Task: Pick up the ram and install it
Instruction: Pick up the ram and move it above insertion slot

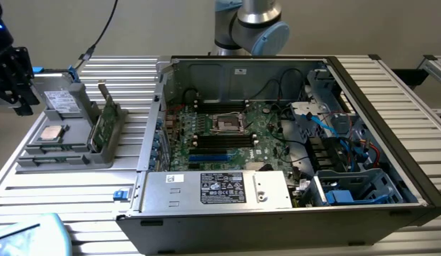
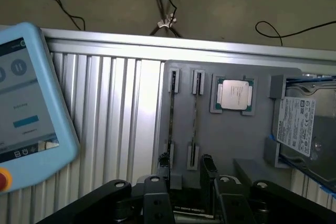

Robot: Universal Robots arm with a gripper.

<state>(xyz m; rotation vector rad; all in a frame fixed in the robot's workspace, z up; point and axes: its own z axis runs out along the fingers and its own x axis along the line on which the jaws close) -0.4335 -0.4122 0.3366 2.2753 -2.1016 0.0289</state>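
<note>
Two dark-green ram sticks [image 1: 103, 121] stand on edge in the holder of a grey tray [image 1: 64, 160] at the exterior view's left. In the wrist view the ram [image 2: 172, 121] appears edge-on as thin lines between small grey clips. My gripper [image 1: 13, 80] hangs at the far left of the exterior view, above and beside the tray, apart from the sticks. In the wrist view the gripper [image 2: 190, 200] is open, its black fingers [image 2: 157, 200] spread with nothing between them. The open computer case [image 1: 292, 213] shows the motherboard's long black slots [image 1: 224, 140].
The tray also carries a square silver processor [image 2: 234, 95] and a drive [image 2: 296, 124]. A blue teach pendant [image 2: 26, 103] lies on the ribbed metal table [image 2: 115, 114]. Inside the case are a power supply [image 1: 217, 189], cables and a drive cage [image 1: 348, 186].
</note>
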